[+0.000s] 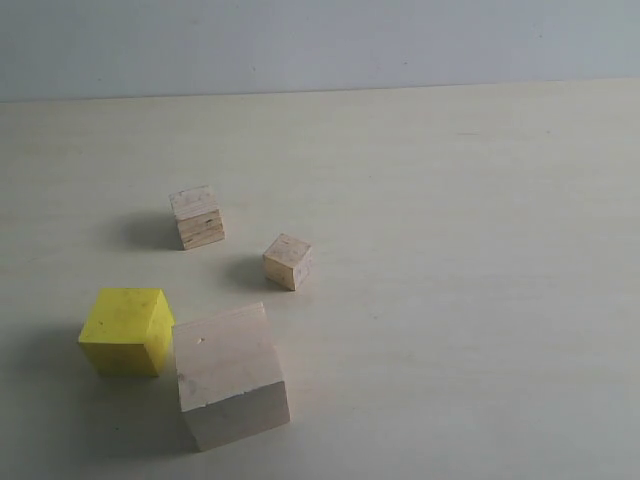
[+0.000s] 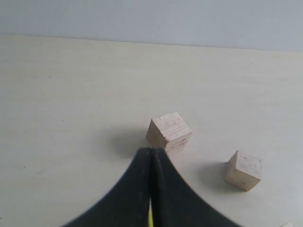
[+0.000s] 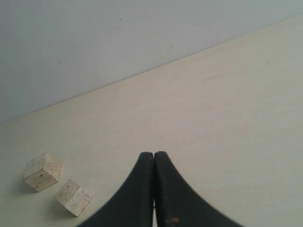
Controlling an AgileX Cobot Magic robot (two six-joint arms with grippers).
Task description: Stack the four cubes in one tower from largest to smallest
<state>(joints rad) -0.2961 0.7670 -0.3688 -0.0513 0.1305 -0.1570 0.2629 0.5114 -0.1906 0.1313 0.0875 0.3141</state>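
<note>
In the exterior view the four cubes stand apart on the table, none stacked, and neither gripper shows there. The large pale wood cube [image 1: 230,375] is at the front, with the yellow cube [image 1: 125,330] close on its left. The layered plywood cube [image 1: 197,216] and the small tan cube [image 1: 288,261] sit further back. My left gripper [image 2: 151,150] is shut and empty, its tips high above the table; the tan cube [image 2: 244,170] lies off to the side. My right gripper [image 3: 154,154] is shut and empty, well away from the plywood cube [image 3: 42,171] and the tan cube [image 3: 73,197].
The pale wooden table [image 1: 470,300] runs back to a plain grey wall [image 1: 320,40]. A thin strip of yellow [image 2: 150,218] shows through the slit between the left fingers.
</note>
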